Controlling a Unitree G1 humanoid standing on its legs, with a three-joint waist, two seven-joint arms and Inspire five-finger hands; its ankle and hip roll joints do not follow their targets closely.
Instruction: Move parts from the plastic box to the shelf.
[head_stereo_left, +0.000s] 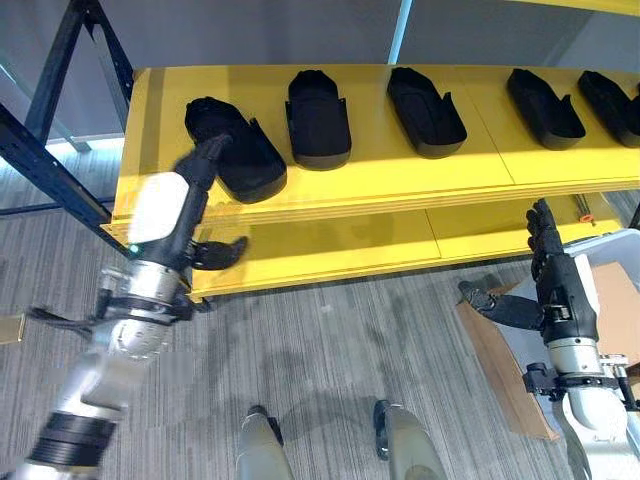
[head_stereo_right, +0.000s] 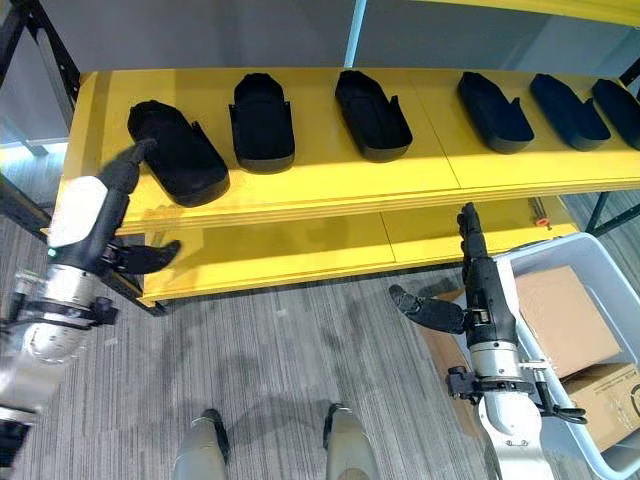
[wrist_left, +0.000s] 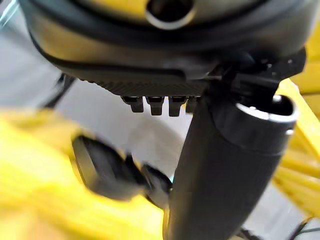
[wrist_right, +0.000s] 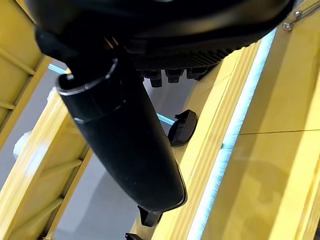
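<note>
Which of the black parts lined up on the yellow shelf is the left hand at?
The leftmost black part, lying askew at the shelf's left end; the left hand's fingers reach its near end. The others sit farther right, untouched.

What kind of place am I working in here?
Likely a warehouse or factory parts area: a yellow shelf on dark steel framing, a row of black parts laid out on it, and a grey plastic box beside it.

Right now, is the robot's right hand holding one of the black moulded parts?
No, the right hand hangs open beside the grey plastic box, holding nothing.

No legible text, label or number on any surface.
</note>
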